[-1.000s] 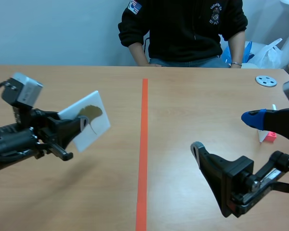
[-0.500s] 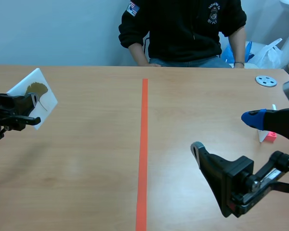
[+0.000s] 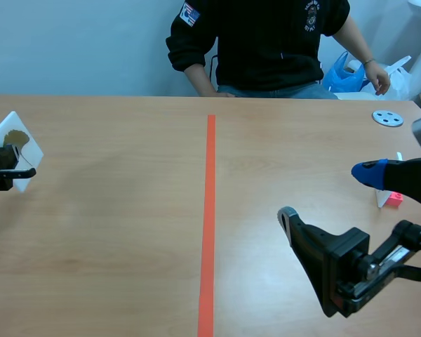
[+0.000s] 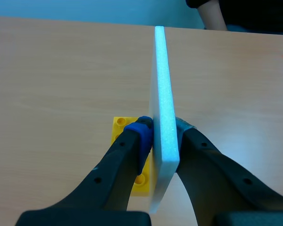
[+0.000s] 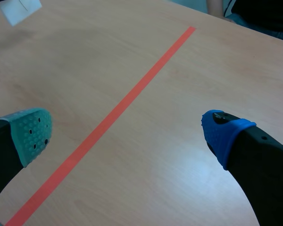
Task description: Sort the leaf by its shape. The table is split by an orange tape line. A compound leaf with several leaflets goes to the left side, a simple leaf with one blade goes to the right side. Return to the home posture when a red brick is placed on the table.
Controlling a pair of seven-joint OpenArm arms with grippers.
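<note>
left fingers [image 4: 114,162] are clamped on a white foam card [image 4: 162,108], one on each face, with the card standing on edge between them. right under that hand a yellow brick [image 4: 128,126] lies flat on the tabletop [image 3: 126,232]. the leaf [image 3: 15,137] is a brown patch on the card's face. it's way out at the far left in the scene view, well apart from the orange tape line [image 3: 208,225], so it's on the compound-leaf side. honestly it's too small from there to say whether it's one blade or several leaflets, so i wouldn't swear the side is right.

right fingers [image 5: 30,134] are spread wide apart with nothing between them, hanging low over the right half.

if this is the set-down, i'd bring the card down slowly and shift it off to one side so it doesn't land on the yellow brick. tip it so the leaf side faces up, and only spread the fingers once an edge is on the wood. foam is light and would likely skid or flip if dropped.
</note>
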